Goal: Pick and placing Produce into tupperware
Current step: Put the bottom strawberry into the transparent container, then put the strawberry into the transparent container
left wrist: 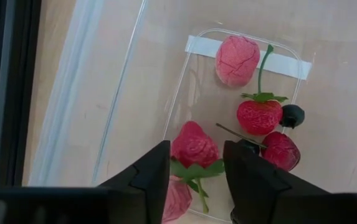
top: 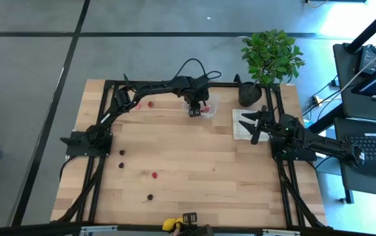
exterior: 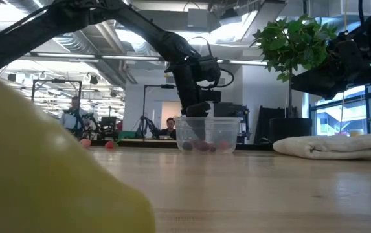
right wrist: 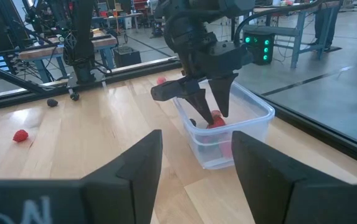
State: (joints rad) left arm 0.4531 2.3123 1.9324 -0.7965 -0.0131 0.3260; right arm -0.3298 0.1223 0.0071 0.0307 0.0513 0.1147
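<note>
the left pincer [top: 195, 110] hangs over the clear box [top: 207, 105] at the upper middle of the worktop [top: 194, 164], fingers parted and empty. red berries [left wrist: 259, 116] and a dark one [left wrist: 292, 115] lie inside the box. more fruit is scattered at lower left. the right pincer [top: 253, 128], open and empty, waits over the cloth [top: 241, 124] at right.

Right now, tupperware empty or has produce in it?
Has produce. The tupperware holds several red berries and a dark one; the open left gripper hangs right above it.
</note>
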